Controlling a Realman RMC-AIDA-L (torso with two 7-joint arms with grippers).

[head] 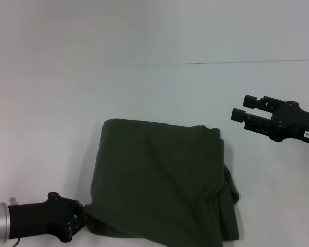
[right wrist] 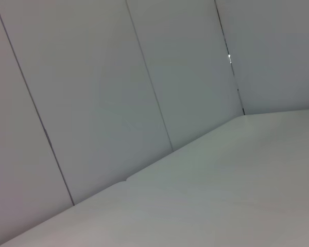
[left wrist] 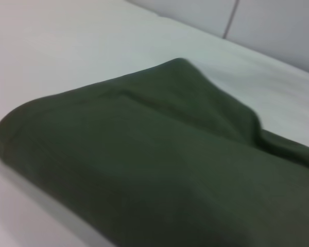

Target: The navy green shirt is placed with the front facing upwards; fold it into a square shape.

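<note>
The navy green shirt (head: 159,177) lies folded into a rough rectangle on the white table, its plain back upward, with looser layers bunched along its right edge. The left wrist view shows the shirt (left wrist: 159,170) close up, filling most of the picture. My left gripper (head: 82,212) sits low at the shirt's near-left corner. That corner is drawn to a point at its tip, and the gripper is closing on it. My right gripper (head: 240,107) hovers open and empty, above the table to the right of the shirt's far-right corner.
The white table (head: 144,92) stretches around the shirt, and a thin seam (head: 221,63) runs across it at the back. The right wrist view holds only the table top (right wrist: 237,185) and grey wall panels (right wrist: 103,92).
</note>
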